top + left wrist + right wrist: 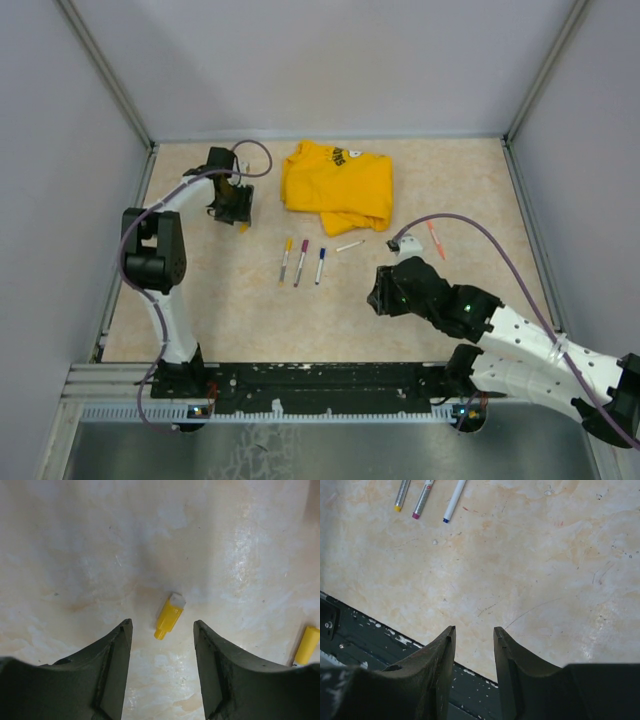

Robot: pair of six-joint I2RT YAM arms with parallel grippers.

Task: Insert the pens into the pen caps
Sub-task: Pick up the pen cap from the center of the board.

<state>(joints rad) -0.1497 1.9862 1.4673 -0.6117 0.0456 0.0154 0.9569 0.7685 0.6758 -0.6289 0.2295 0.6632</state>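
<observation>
A small yellow pen cap lies on the table just ahead of my left gripper's fingertips, in line with the gap between them. This gripper is open and empty; in the top view it hangs at the back left with the cap beside it. Three white pens lie side by side mid-table: yellow-tipped, magenta-tipped and blue-tipped. A plain white pen and an orange pen lie further right. My right gripper is open and empty, well above bare table, right of the three pens.
A folded yellow T-shirt lies at the back centre. Another yellow piece shows at the right edge of the left wrist view. The black base rail runs along the near edge. Grey walls enclose the table on three sides.
</observation>
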